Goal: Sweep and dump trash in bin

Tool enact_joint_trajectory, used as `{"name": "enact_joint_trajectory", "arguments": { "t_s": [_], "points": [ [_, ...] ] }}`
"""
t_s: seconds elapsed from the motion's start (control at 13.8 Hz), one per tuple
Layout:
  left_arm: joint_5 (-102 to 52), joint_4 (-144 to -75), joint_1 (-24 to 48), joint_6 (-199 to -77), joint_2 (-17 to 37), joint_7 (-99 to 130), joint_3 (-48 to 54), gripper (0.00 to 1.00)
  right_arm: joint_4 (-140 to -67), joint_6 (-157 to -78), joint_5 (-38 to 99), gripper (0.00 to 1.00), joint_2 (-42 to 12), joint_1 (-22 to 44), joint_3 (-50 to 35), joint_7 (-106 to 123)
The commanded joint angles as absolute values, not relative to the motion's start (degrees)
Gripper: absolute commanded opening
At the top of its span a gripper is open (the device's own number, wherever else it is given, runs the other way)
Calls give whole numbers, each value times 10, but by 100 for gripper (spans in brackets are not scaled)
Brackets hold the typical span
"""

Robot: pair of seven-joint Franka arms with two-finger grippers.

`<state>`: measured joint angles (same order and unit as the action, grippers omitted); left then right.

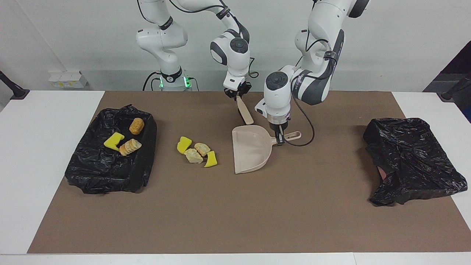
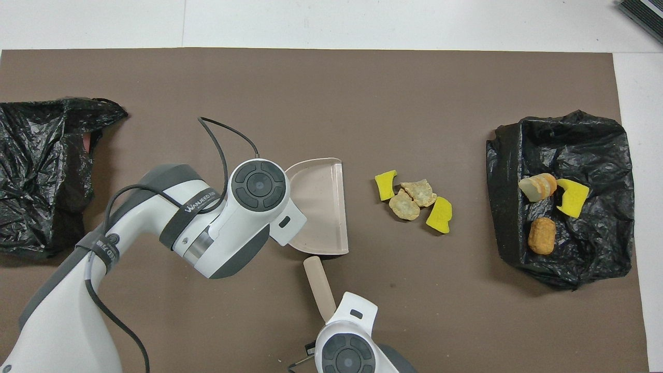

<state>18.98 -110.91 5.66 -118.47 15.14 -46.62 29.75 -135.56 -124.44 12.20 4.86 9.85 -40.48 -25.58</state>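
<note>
In the overhead view the left arm's white wrist covers the beige plastic dustpan's handle and the left gripper itself; the facing view shows that gripper low on the handle, its fingers pinched shut on it where the handle joins the scoop. The right gripper is mostly cut off at the bottom edge of the overhead view; in the facing view it has hold of the upper end of a flat beige stick-like sweeping tool, fingers closed against it, the tool slanting down toward the dustpan's back corner; whether its lower tip touches the brown mat cannot be told.

The black bag-lined bin toward the right arm's end of the table holds three bits of trash: a yellow sponge piece, a pale sliced bread-like chunk touching it, and a browner rounded chunk nearer the robots. The crumpled black bag-covered bin at the left arm's end shows only a scrap of pink at a fold; its contents are hidden. The dustpan's scoop lies bare on the mat, its open mouth facing the loose trash: two yellow sponge pieces and two tan chunks clustered between dustpan and lined bin, just beside the dustpan's lip but apart from it.
</note>
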Motion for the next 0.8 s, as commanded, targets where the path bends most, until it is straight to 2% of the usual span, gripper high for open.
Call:
{"name": "enact_joint_trajectory", "arguments": {
  "t_s": [0.0, 0.22, 0.44, 0.73],
  "points": [
    [182, -1129, 56, -1202, 134, -473, 294, 0, -1335, -1179, 119, 0, 115, 88, -366, -257],
    [181, -1129, 56, -1202, 134, -469, 294, 0, -1335, -1156, 115, 0, 139, 83, -303, -288],
    [181, -1130, 56, -1204, 134, -459, 295, 0, -1333, -1191, 34, 0, 102, 42, -252, -287],
    [181, -1136, 58, -1216, 133, -427, 295, 0, -1333, -1163, -73, 0, 71, 43, -143, -222]
  ]
}}
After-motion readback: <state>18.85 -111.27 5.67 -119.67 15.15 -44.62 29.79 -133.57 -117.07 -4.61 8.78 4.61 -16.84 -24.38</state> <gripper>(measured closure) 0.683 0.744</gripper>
